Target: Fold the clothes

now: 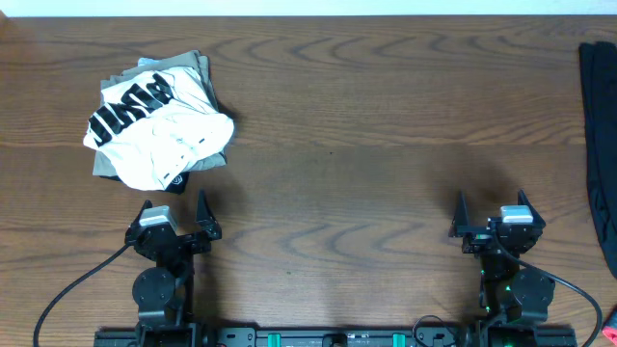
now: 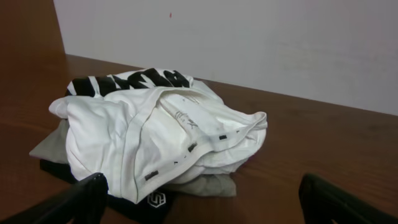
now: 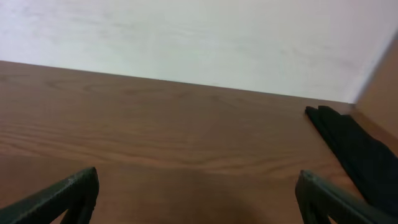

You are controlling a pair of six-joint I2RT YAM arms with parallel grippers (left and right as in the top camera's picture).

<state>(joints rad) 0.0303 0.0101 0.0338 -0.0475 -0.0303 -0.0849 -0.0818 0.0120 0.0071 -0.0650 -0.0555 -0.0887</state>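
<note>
The left gripper (image 1: 174,204) is held raised over the table's near edge at about seven o'clock in the overhead view. Its two dark fingers (image 2: 81,200) are standing wide apart, released and holding nothing. The right gripper (image 1: 492,200) is sitting at about five o'clock, its fingers likewise spread and gripping nothing. Neither gripper is touching any fabric.

Just beyond the left gripper, at its twelve o'clock, a rumpled pile of garments is lying on the brown wood-grain table (image 1: 337,116). A white shirt with bold black lettering (image 1: 159,120) is sitting on top. A khaki folded garment (image 1: 198,66) is showing at the pile's edges underneath. A small black piece of fabric with a white logo (image 2: 155,199) is peeking out at the pile's near edge.

The long black stretchy pants (image 1: 600,145) are lying well apart from both grippers, at the table's three o'clock edge. They are running as a dark strip along that side and are partly cut off by the frame. From the right gripper they are lying toward two o'clock. A plain white wall (image 3: 186,37) is rising behind the table's far edge.
</note>
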